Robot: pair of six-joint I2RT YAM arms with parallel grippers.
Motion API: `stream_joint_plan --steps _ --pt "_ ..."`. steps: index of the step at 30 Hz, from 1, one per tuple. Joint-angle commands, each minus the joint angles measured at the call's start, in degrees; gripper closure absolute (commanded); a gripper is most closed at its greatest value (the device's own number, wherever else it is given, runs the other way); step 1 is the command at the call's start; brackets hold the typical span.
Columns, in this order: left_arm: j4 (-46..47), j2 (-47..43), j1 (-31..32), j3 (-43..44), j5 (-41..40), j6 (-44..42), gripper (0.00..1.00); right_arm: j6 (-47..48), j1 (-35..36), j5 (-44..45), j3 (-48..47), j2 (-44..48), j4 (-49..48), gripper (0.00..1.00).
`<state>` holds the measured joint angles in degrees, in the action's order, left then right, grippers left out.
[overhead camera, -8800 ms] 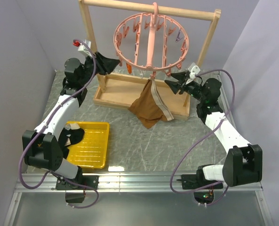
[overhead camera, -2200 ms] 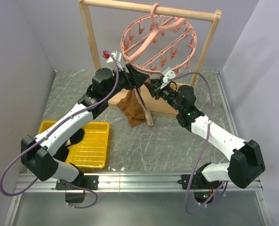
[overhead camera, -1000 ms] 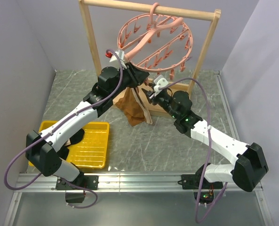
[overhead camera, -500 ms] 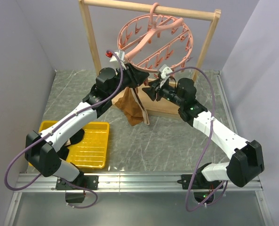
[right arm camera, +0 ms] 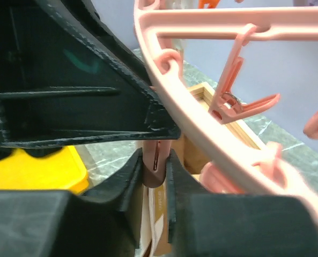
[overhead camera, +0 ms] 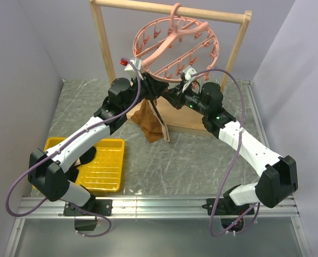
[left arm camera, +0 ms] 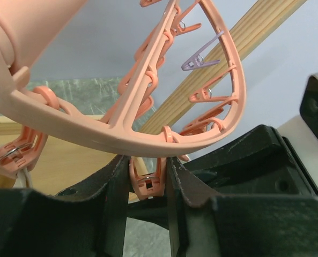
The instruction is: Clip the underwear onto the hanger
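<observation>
The pink hanger [overhead camera: 176, 47] hangs tilted from the wooden rack's top bar. The brown underwear [overhead camera: 149, 122] dangles from a clip at the ring's lower left rim, its beige waistband to the right. My left gripper [overhead camera: 153, 85] is at that rim; in the left wrist view [left arm camera: 147, 176] it is shut on a pink clip [left arm camera: 146, 183] just under the ring [left arm camera: 116, 136]. My right gripper [overhead camera: 169, 97] faces it from the right; in the right wrist view [right arm camera: 155, 166] it is shut on a clip's lower end [right arm camera: 155, 160], with the underwear [right arm camera: 160, 225] hanging just below.
The wooden frame rack [overhead camera: 102, 48] stands at the back on its base tray [overhead camera: 188, 124]. A yellow tray [overhead camera: 105, 163] at the front left holds a black garment [overhead camera: 84, 155]. Grey walls close in on both sides.
My right gripper has moved left to the ring's lower rim, closing on the clip opposite the left gripper. The left arm has moved right to the ring's lower rim, and the underwear has shifted a little left.
</observation>
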<state>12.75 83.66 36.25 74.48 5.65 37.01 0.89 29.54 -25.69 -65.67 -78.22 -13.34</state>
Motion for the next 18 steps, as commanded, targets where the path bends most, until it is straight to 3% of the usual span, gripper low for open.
stream_joint_plan --steps 1,2,3,6,9,18 --pt "-1.2 -1.3 0.3 -0.2 2.6 -0.8 1.0 -0.8 -0.1 1.1 -3.0 -1.1 -0.7 0.89" --pt "-1.9 -1.3 0.3 0.1 2.3 -0.4 0.99 -0.8 -0.2 1.3 -3.0 -1.2 -0.8 0.95" --pt "-2.6 -1.2 0.3 0.4 1.5 0.1 0.87 -0.8 -0.2 2.0 -2.8 -1.3 -1.0 1.0" --pt "-5.5 -1.2 0.2 1.8 -2.3 1.5 0.56 -0.5 -0.1 4.1 -1.6 -0.9 -2.6 1.0" --pt "-5.4 -1.9 0.2 1.6 -4.2 2.7 0.44 0.3 0.0 4.9 -0.3 -0.4 -3.8 1.0" --pt "-4.8 -1.0 -0.1 3.2 -4.4 5.2 0.41 6.4 3.3 9.3 2.5 1.1 -5.6 1.0"
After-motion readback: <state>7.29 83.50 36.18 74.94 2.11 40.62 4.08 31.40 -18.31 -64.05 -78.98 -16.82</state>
